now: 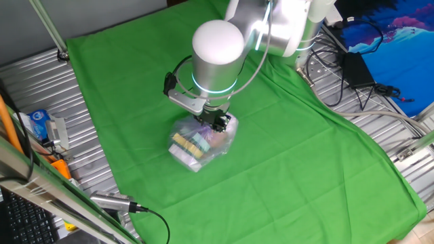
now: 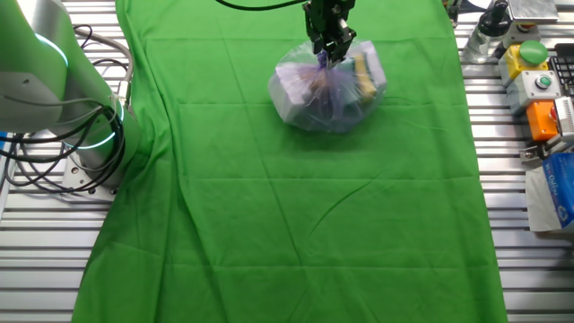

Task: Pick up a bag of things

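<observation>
The bag of things (image 1: pixel 198 142) is a small clear crinkly plastic bag on the green cloth, with yellow, teal and white items showing through it. In the other fixed view the bag (image 2: pixel 325 90) shows a gathered purple-tinged top. My gripper (image 2: pixel 326 47) comes straight down onto that gathered top, and its black fingers are closed around it. In one fixed view the gripper (image 1: pixel 217 123) sits at the bag's upper right, partly hidden under the arm's white wrist. The bag's bottom still rests on the cloth.
A green cloth (image 1: pixel 271 163) covers the metal table. A blue-and-white packet (image 1: pixel 37 122) and orange tools lie at the left edge. Cables and a black box (image 1: pixel 357 68) lie at the back right. Button boxes (image 2: pixel 538 81) stand at the right edge in the other view.
</observation>
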{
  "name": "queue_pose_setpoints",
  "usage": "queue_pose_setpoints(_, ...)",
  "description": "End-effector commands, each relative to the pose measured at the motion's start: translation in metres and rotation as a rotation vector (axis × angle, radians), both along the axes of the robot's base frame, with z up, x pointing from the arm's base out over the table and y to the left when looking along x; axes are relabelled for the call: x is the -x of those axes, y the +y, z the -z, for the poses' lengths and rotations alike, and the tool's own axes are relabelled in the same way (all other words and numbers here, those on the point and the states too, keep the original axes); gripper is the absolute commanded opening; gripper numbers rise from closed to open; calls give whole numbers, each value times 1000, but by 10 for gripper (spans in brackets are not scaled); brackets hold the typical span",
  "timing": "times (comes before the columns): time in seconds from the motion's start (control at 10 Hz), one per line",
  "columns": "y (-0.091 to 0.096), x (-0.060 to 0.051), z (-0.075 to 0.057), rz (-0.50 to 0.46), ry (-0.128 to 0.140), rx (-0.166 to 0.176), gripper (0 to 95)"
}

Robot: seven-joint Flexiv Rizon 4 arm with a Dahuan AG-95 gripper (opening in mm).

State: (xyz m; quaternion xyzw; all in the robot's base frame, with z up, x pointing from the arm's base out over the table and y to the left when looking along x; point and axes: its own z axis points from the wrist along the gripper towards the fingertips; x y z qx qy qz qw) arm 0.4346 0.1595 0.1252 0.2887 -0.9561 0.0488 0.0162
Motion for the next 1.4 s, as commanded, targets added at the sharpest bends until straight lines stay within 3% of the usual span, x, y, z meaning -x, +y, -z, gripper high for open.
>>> queue_pose_setpoints(0.1, 0, 1, 1, 1, -2, 7, 190)
queue_pose_setpoints(0.2, 0, 1, 2, 0, -2, 9, 190)
queue_pose_setpoints(0.3, -1, 2, 2, -1, -3, 10, 0)
queue_pose_setpoints(0.9, -9, 3, -7, -12, -6, -15, 0)
queue_pose_setpoints(1.1, -15, 6, -20, -18, 1, -32, 0)
queue_pose_setpoints(1.4, -18, 14, -55, -19, 20, -45, 0)
